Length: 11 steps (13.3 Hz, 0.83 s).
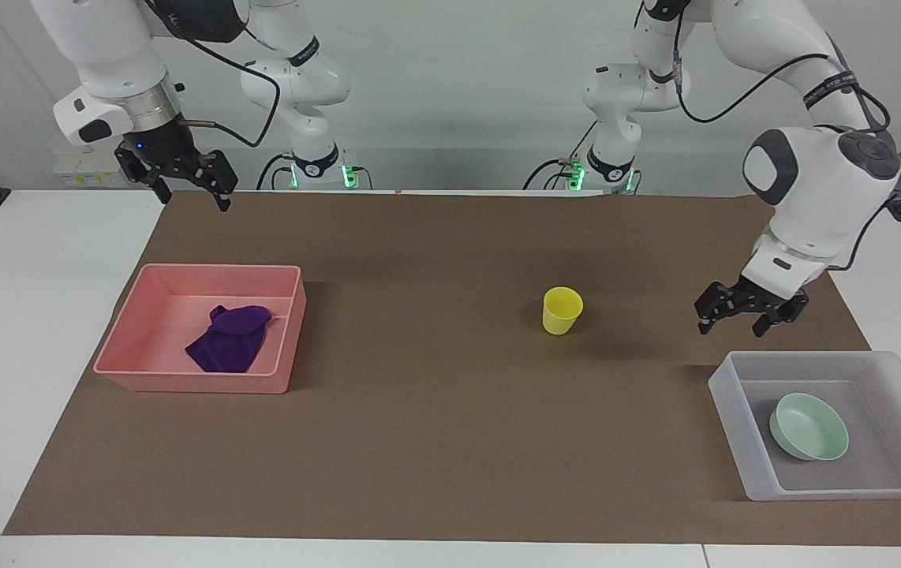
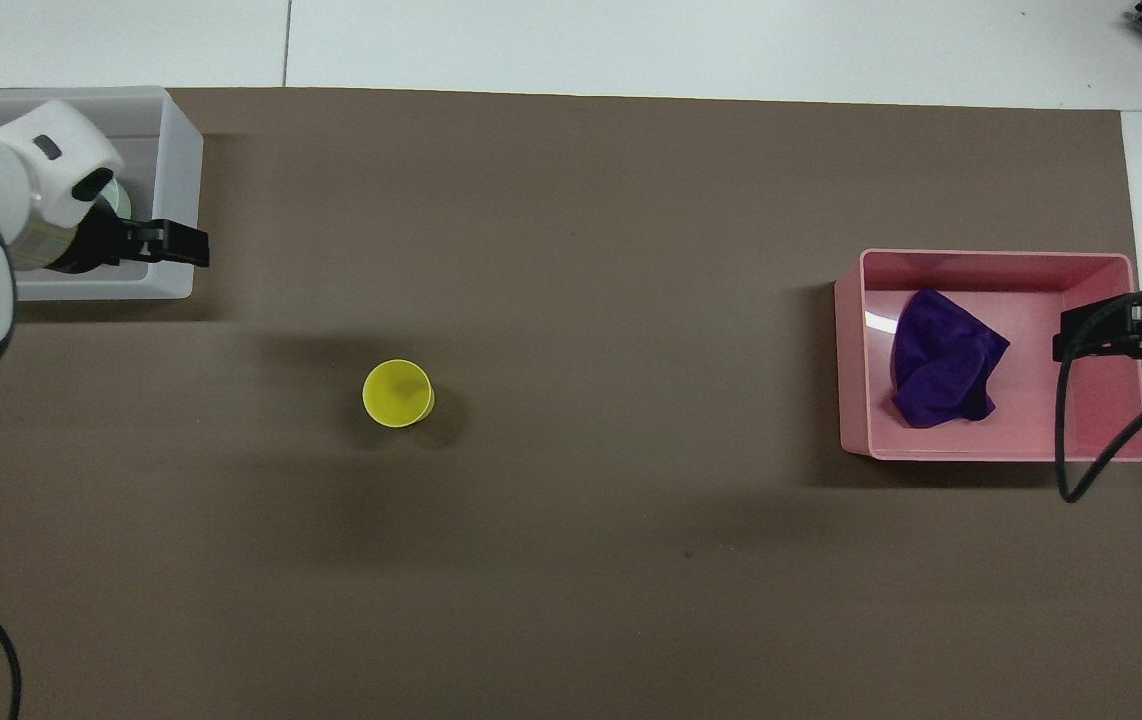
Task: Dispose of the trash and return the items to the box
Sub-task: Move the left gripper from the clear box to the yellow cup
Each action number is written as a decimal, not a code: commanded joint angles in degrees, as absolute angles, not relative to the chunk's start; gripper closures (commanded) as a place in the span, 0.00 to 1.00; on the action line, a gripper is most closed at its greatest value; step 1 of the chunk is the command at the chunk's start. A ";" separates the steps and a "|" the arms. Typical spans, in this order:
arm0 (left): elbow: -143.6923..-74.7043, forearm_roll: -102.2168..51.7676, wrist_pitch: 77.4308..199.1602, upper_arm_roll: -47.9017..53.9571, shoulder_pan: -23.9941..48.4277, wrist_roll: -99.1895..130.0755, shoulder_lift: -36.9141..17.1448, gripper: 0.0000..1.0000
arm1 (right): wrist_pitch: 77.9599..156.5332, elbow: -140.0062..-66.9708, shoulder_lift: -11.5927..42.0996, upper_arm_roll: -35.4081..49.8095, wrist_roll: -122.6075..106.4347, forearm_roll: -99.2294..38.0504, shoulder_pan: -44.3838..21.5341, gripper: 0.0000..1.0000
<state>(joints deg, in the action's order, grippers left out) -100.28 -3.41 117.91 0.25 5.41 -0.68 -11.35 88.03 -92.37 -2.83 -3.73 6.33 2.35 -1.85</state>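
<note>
Cup (image 1: 562, 310) is showing bright yellow; bowl (image 1: 809, 427) mint green; cloth (image 1: 230, 338) deep purple; tray (image 1: 143, 333) pink; box (image 1: 734, 410) translucent whitish-grey; mat (image 1: 435, 426) brown; worktop (image 1: 32, 315) white; both grippers black.

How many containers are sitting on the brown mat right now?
2. The pink tray holding the purple cloth is at the right arm's end; the grey tub holding the green bowl is at the left arm's end.

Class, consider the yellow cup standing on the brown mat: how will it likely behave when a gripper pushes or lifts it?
The yellow cup stands upright and alone, taller than its narrow base, so a sideways push would probably tip it. Tipped, its round tapered wall would likely roll in a curve. It looks like thin plastic, so probably light and somewhat squeezable.
</note>
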 commanded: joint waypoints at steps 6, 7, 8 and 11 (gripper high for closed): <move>-118.55 -2.55 131.04 -0.62 17.84 8.25 -3.96 0.00 | 87.89 -93.25 -3.69 -4.04 5.54 2.90 -2.02 0.00; -120.04 -2.55 131.31 -0.62 18.89 8.70 -3.26 0.00 | 88.06 -93.25 -3.69 -4.04 5.54 2.90 -2.02 0.00; -121.36 -2.55 131.83 -0.62 19.77 8.70 -2.73 0.00 | 87.98 -93.25 -3.69 -4.04 5.54 2.90 -2.02 0.00; -125.75 -2.55 134.98 -0.62 21.53 8.88 -1.06 0.00 | 88.07 -93.43 -3.69 -4.04 5.54 2.81 -2.02 0.00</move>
<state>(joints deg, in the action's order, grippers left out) -120.52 -3.41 131.49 0.43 19.74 7.65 -4.32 88.03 -92.37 -2.83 -3.74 6.33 2.35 -1.85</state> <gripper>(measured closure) 0.000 0.000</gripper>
